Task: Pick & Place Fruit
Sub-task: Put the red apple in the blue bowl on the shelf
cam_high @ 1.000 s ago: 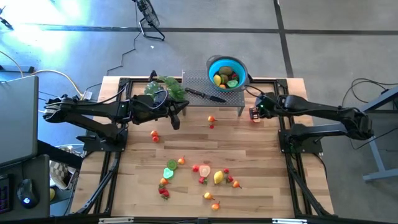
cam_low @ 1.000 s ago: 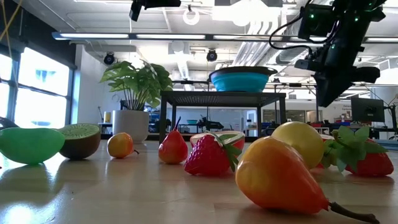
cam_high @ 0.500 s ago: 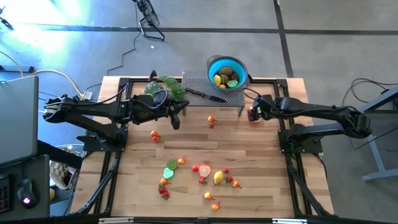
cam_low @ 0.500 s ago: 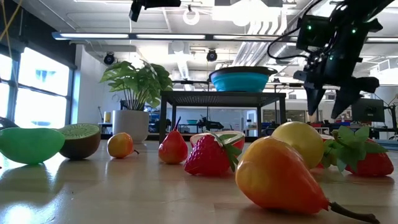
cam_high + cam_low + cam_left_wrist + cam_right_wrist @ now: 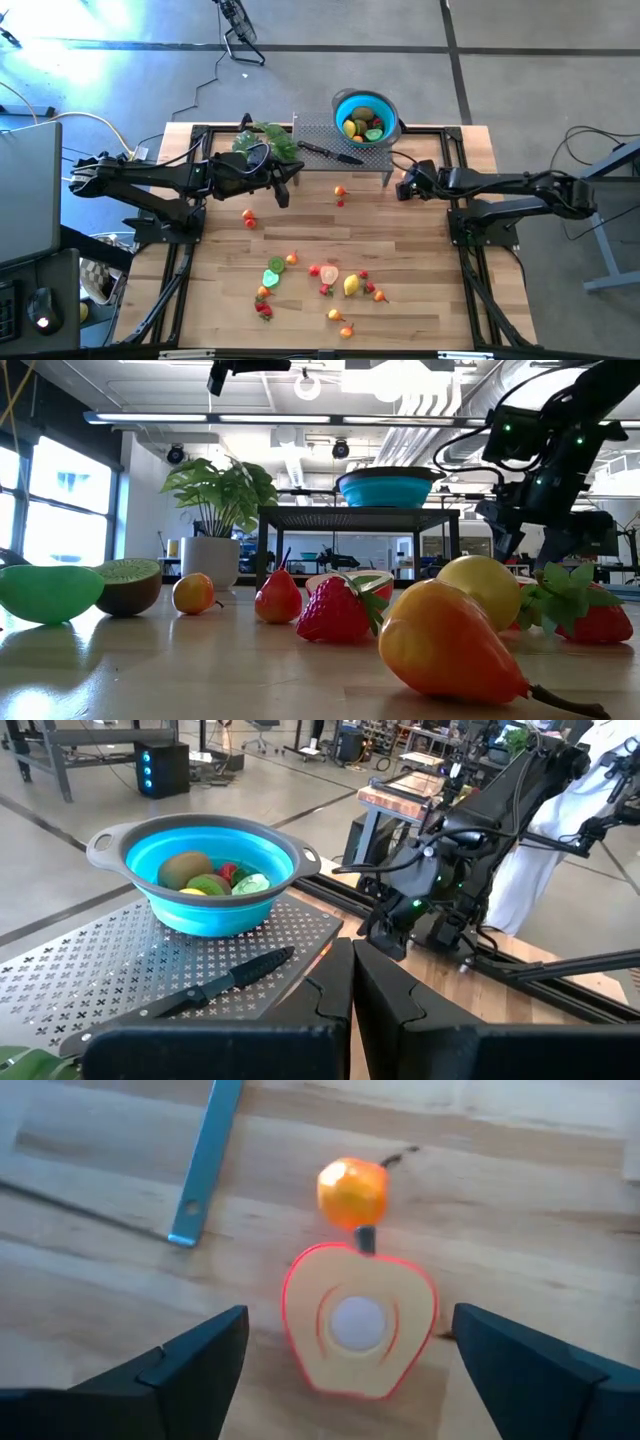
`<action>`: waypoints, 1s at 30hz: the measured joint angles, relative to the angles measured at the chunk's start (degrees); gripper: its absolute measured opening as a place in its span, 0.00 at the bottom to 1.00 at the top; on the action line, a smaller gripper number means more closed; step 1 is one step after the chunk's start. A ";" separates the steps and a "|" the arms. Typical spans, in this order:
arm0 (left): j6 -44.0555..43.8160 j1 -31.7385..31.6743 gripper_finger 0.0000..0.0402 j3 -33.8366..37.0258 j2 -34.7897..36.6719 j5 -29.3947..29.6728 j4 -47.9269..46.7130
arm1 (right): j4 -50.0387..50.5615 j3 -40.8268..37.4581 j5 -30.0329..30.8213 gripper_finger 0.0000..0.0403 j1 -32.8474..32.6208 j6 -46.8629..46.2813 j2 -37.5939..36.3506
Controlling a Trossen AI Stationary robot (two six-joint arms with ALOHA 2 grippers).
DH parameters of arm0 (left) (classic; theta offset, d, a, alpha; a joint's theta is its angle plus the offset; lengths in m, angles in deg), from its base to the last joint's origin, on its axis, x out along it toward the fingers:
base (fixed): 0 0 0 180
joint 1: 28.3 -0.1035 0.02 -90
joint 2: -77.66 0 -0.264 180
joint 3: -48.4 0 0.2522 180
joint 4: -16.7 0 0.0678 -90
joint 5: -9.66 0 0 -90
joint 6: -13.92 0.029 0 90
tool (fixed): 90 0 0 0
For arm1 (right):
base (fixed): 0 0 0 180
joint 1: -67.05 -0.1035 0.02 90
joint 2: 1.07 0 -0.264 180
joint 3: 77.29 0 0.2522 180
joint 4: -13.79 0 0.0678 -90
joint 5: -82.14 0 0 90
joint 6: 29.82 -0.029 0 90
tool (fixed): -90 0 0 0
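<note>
**Right claw spread above an apple half**

The right gripper (image 5: 345, 1370) hangs with its jaws wide apart and empty; a halved apple (image 5: 360, 1322) lies on the wooden table (image 5: 520, 1210) between its fingers (image 5: 195, 1355), a small orange fruit (image 5: 352, 1192) just beyond. The left gripper (image 5: 283, 187) is closed.

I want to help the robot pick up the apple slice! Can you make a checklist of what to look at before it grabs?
1. Right gripper open wide: ok.
2. Apple half lies between its fingers: ok.
3. Small orange fruit touches the apple's stem end, may get bumped: not ok.
4. Blue bowl has room on the metal shelf: ok.
5. Left gripper shut, waiting by the shelf: ok.
</note>
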 joint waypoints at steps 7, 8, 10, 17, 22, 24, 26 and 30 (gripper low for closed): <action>0.04 0.00 0.01 0.00 0.00 0.00 0.00 | -1.41 -0.31 1.91 0.85 -0.03 0.20 0.00; 0.07 0.00 0.01 0.00 0.00 0.00 0.00 | -1.48 -0.31 1.87 0.85 -0.03 0.20 0.00; 0.09 0.00 0.01 0.00 0.00 0.00 0.00 | -1.60 -0.31 2.04 0.85 -0.03 0.20 0.00; 0.11 0.00 0.01 0.00 0.00 0.00 0.00 | -2.65 -0.31 2.93 0.85 -0.07 0.19 3.35; 0.10 0.00 0.01 0.00 0.00 0.00 -0.01 | -5.68 -0.31 2.37 0.85 -1.57 0.05 8.05; 0.09 0.00 0.01 0.00 0.00 0.00 -0.02 | -6.03 -0.31 2.56 0.85 -1.98 0.05 9.62; 0.09 0.00 0.01 0.00 0.00 0.00 -0.02 | -6.17 -0.31 2.61 0.85 -2.11 0.05 10.67; 0.09 0.00 0.01 0.00 -0.01 0.00 -0.02 | -6.44 -0.31 2.43 0.85 -2.11 0.05 11.37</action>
